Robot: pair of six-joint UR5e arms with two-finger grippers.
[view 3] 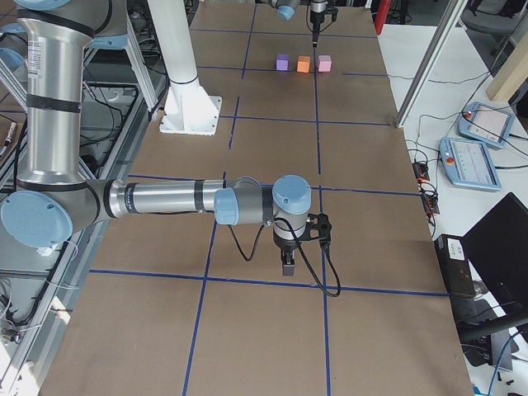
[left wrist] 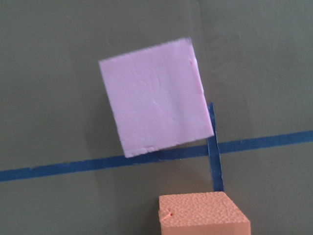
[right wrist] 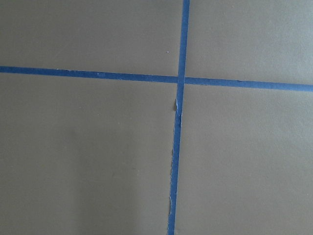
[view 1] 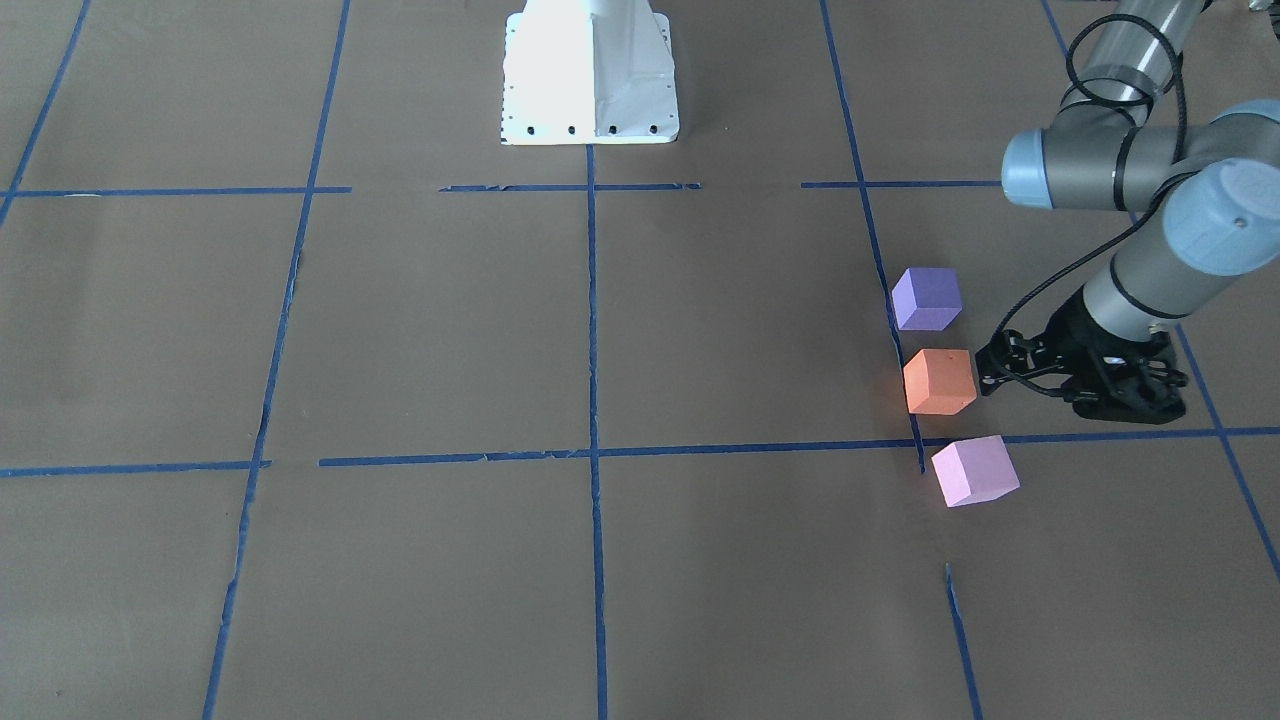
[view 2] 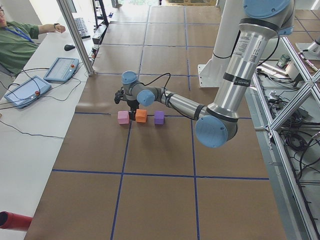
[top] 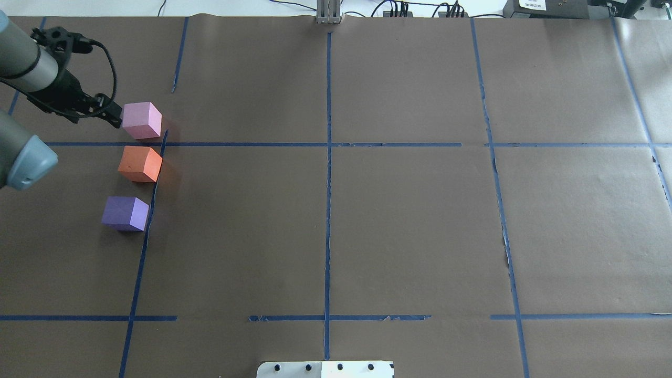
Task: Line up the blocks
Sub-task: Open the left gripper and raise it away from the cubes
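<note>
Three cubes stand in a near-straight row with small gaps at the table's left side: the pale pink block [top: 142, 121] farthest from the base, the orange block [top: 139, 164] in the middle, the violet-purple block [top: 126, 212] nearest. In the front view they are the pink [view 1: 975, 470], orange [view 1: 938, 382] and purple [view 1: 927, 298] blocks. My left gripper [top: 114, 116] hangs above the table beside the pink block, empty, and its fingers are open. The left wrist view looks down on the pink block [left wrist: 156, 103] and the orange block's top [left wrist: 203, 215]. My right gripper [view 3: 287, 266] hovers far away over bare paper; I cannot tell its state.
Brown paper with a blue tape grid [top: 328, 157] covers the table. The white robot base [view 1: 590, 90] stands at the middle of the robot's edge. In the left side view a metal post [view 2: 75, 35] and control tablets [view 2: 60, 70] are beside the table.
</note>
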